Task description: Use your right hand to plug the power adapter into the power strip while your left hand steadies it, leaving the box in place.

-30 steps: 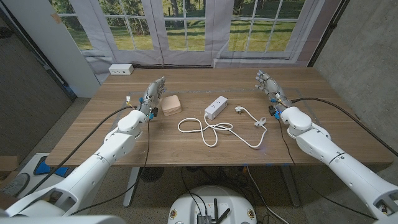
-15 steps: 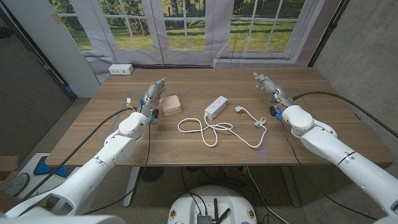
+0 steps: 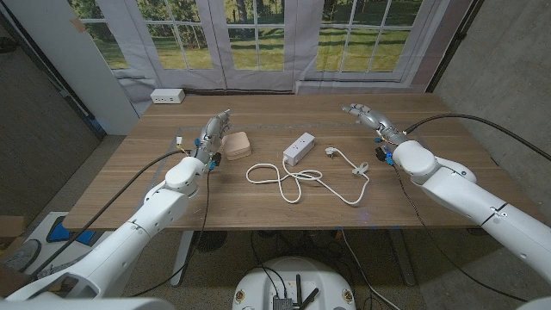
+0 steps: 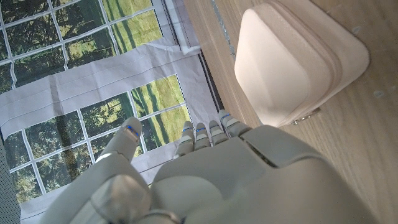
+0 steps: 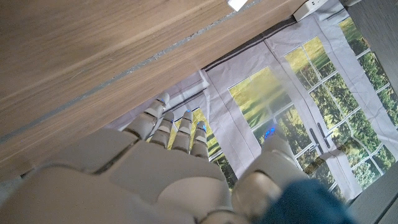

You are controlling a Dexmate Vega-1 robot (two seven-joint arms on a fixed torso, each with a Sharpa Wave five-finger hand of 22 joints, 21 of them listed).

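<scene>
Colours on the table
A brown wooden table is seen; the strip, cable and adapter are white, the box beige.

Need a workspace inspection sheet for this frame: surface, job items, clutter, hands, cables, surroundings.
Surface: wooden table, intact.
Job's things: white power strip mid-table, nothing plugged into it; power adapter to its right, its plug lying loose; beige box left of the strip.
Clutter: white outlet block at the far left corner.
Hands: left hand beside the box, holding nothing; right hand raised beyond the adapter, fingers apart, holding nothing.
Cables: white cord looped in front of the strip.
Surroundings: curtained windows behind, lawn outside.
</scene>
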